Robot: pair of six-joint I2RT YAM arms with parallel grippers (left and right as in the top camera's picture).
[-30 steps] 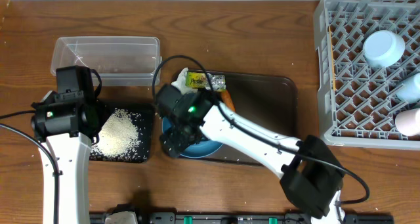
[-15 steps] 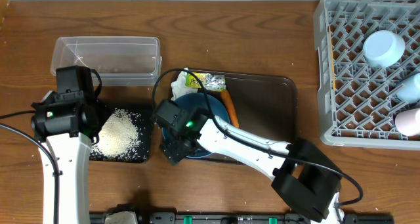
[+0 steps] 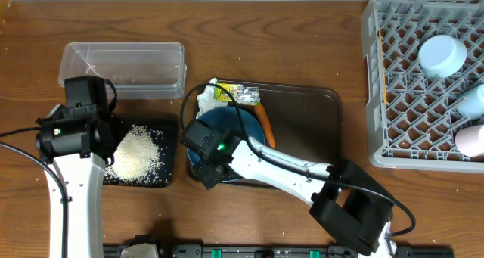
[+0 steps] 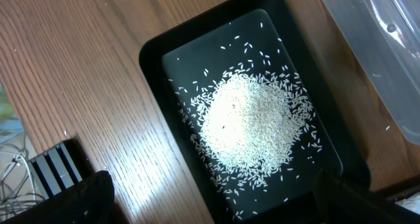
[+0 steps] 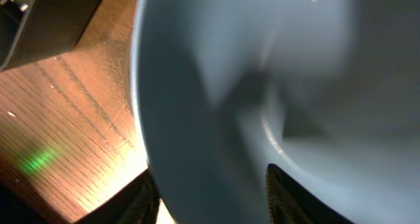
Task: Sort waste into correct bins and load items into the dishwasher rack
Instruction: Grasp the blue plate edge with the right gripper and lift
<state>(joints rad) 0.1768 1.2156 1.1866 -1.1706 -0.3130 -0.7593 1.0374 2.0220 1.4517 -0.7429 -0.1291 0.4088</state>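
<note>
The right gripper (image 5: 210,194) is closing on the rim of the large round blue dish (image 3: 227,127) at frame centre. Next, I judge, it needs lifting toward the grey lattice plastic rack (image 3: 397,99) at upper right. The left gripper (image 4: 216,192) is hanging wide open and empty.

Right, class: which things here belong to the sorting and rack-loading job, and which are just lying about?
Job: rice, black tray, clear box, blue dish, tissue, wrapper, carrot piece, grey rack, pale blue bowl.
Lying about: brown tray, black ribbed block.
</note>
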